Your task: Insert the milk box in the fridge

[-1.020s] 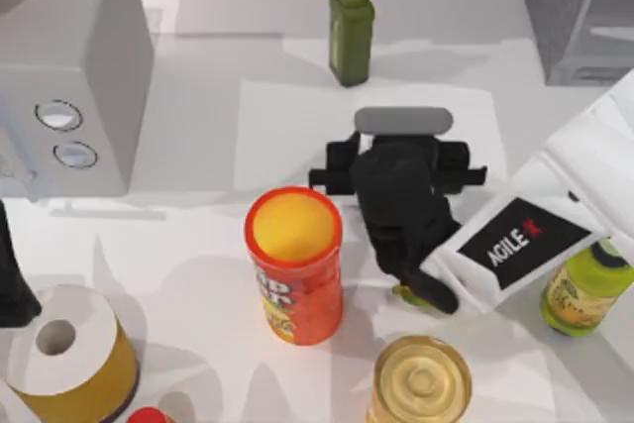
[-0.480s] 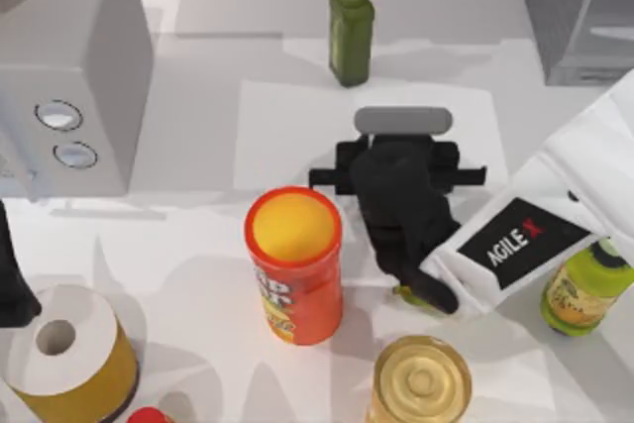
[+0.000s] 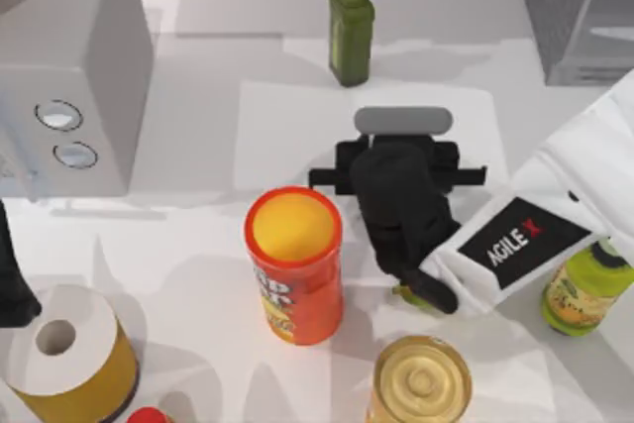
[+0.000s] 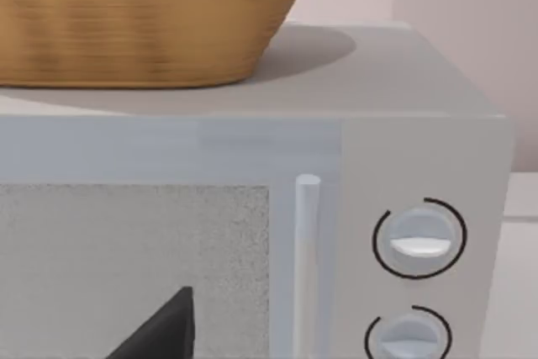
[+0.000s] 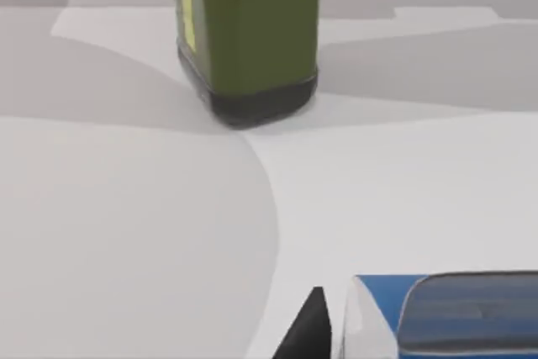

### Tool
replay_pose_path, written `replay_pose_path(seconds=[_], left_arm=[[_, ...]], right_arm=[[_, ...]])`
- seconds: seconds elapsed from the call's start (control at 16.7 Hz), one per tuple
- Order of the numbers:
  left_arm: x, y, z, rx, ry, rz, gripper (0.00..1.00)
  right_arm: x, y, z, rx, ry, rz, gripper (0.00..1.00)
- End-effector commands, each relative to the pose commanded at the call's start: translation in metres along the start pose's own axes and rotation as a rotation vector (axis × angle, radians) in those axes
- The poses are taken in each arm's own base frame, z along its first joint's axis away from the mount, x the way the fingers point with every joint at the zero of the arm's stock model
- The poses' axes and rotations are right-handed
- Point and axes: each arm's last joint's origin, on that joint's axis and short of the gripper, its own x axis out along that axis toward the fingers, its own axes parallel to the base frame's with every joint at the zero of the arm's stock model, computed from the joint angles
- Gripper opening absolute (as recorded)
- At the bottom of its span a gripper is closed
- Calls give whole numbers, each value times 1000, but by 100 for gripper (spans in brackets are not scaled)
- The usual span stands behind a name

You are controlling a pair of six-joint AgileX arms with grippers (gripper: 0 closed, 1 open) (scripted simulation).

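Milk box (image 5: 445, 313) sits right under the right gripper (image 3: 396, 170), its blue-and-white top showing just past one dark fingertip (image 5: 308, 325) in the wrist view, so my guess is the arm hangs over it to line up a grab (whether the fingers are spread or already pinching it, I can't tell). Green bottle (image 3: 351, 27) stands beyond the gripper, the fridge (image 3: 575, 12) well off to its right, and the left arm is parked by the microwave (image 4: 252, 233). Readable text: "AGILE X" on the right arm (image 3: 520, 237); the orange can (image 3: 294, 264) label isn't legible.
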Motion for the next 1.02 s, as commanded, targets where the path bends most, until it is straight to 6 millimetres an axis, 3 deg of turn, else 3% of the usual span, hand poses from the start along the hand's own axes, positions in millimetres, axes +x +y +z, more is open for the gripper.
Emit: replay_pose_path(seconds=[0.24, 0.78, 1.02], left_arm=[[0, 0, 0, 0, 0, 0, 100], [0, 0, 0, 0, 0, 0, 100], [0, 0, 0, 0, 0, 0, 100]], right_arm=[[-2, 0, 26, -1, 3, -8, 0], [-39, 1, 132, -2, 2, 0, 0], [-44, 0, 143, 0, 0, 1, 0]])
